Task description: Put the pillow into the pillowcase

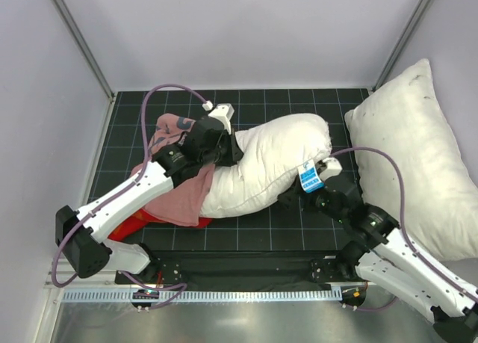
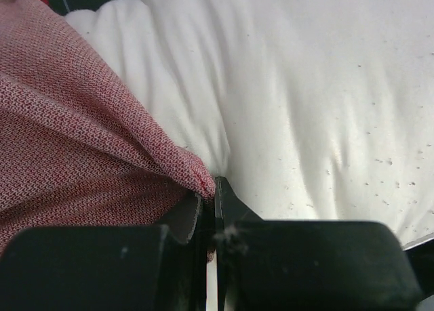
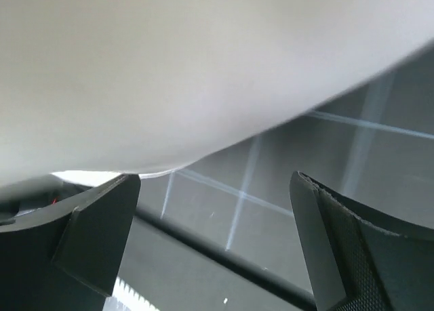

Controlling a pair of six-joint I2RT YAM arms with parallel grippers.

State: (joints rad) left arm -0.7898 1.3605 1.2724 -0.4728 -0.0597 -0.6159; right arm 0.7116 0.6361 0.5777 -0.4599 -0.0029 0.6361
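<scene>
Here, my left end effector (image 2: 213, 196) is shut tight on a small fold of the case (image 2: 81, 141), with the faded pink side of the cloth facing out. The fold is held right at its tips. The pillow (image 2: 305, 108) is white and plump. It touches that fold on the right and fills the space ahead of the tips. Most of the case lies bunched below and behind this end effector. I cannot tell how much of the pillow, if any, is inside it.

My right end effector (image 3: 217, 236) is apart and holds nothing. The pillow's underside hangs just above its fingers (image 3: 95, 236), and the dark gridded desk (image 3: 319, 169) shows beyond them. A big pillow (image 1: 422, 156) leans off to its right, well apart, and should be left alone.

The step in hand looks like taking hold of the pillow's near edge and feeding it toward the case mouth. To do it well, I would:
- keep the left pinch firm and raised a little, so the mouth gapes rather than folds flat;
- close the right end effector on a deep bite of stuffing, not just the thin skin;
- push in short strokes toward the left end effector.

The main risk is the cloth slipping from the left pinch.
</scene>
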